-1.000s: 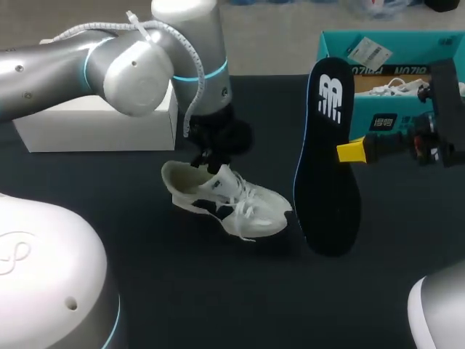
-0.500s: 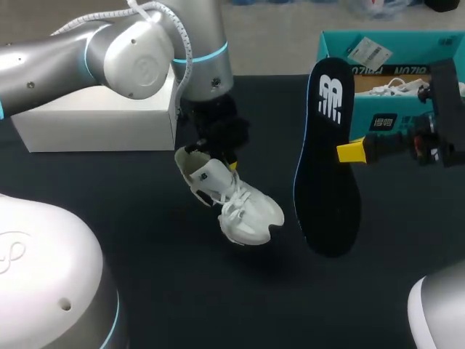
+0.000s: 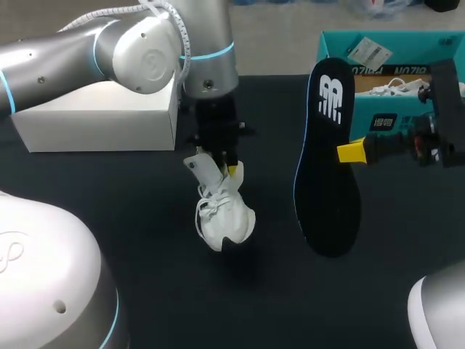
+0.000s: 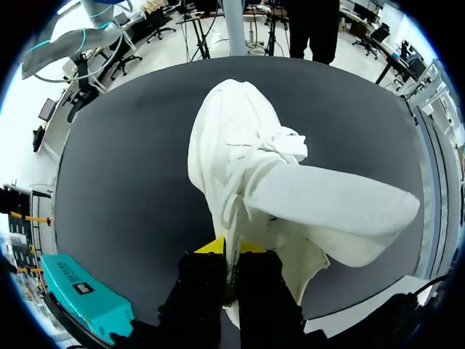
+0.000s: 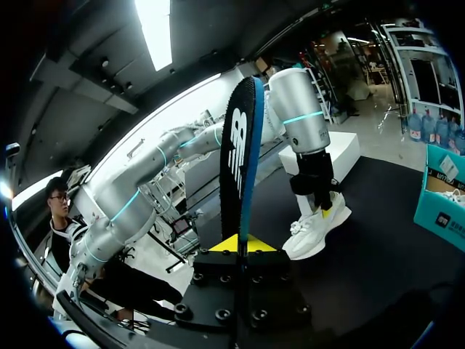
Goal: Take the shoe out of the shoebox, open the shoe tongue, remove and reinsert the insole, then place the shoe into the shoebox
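Left gripper [image 3: 227, 166] clamps the shoe [image 3: 222, 212] by its collar, toe down, over the table [image 3: 160, 218] middle. Right gripper [image 3: 349, 151] pinches the insole [image 3: 326, 182] upright toward the right edge.

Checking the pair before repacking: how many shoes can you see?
2. One shoe hangs toe-down from the left gripper. The other shoe lies in the shoebox, only partly visible, so the box may hide more.

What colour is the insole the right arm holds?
The insole is black with a white logo, clearest in head view.
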Controlling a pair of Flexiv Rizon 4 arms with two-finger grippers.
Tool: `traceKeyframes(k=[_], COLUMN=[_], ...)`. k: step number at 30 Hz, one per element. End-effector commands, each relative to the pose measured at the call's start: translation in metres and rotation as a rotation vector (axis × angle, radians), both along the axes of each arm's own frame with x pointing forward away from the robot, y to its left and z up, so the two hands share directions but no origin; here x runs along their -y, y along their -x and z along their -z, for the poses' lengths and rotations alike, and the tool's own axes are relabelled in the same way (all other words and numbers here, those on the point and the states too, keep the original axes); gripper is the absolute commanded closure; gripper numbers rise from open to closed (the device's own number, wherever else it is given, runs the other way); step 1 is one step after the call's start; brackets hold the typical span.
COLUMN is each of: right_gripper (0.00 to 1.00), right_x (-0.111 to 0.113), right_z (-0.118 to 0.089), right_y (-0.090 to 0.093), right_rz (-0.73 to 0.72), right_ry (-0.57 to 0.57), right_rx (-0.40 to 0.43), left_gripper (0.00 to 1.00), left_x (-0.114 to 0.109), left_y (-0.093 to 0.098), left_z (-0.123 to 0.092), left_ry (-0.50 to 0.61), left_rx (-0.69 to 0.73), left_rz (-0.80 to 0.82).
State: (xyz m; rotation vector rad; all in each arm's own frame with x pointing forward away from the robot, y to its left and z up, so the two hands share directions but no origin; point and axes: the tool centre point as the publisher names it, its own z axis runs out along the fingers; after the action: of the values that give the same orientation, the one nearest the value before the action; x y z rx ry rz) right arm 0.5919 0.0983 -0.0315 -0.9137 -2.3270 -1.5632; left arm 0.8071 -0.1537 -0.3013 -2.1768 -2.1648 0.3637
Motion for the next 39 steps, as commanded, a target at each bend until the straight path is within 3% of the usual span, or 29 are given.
traceKeyframes(k=[1,14,27,39], right_gripper=[1.00,1.00,1.00,1.00], right_x=[-0.003,-0.003,-0.003,-0.003], right_z=[-0.001,-0.001,-0.001,-0.001], right_y=[-0.005,-0.005,-0.005,-0.005], right_rz=[-0.006,-0.006,-0.006,-0.006], right_ry=[0.004,0.004,0.004,0.004], right_rx=[-0.005,-0.005,-0.005,-0.005], left_gripper=[1.00,1.00,1.00,1.00], left_x=[0.015,0.044,0.046,0.062], left_y=[0.000,0.015,0.023,0.031], left_z=[0.005,0.029,0.042,0.066], left_ry=[-0.052,-0.121,-0.159,-0.177], left_rx=[0.082,0.123,0.067,0.027], left_rz=[0.073,0.049,0.130,0.195])
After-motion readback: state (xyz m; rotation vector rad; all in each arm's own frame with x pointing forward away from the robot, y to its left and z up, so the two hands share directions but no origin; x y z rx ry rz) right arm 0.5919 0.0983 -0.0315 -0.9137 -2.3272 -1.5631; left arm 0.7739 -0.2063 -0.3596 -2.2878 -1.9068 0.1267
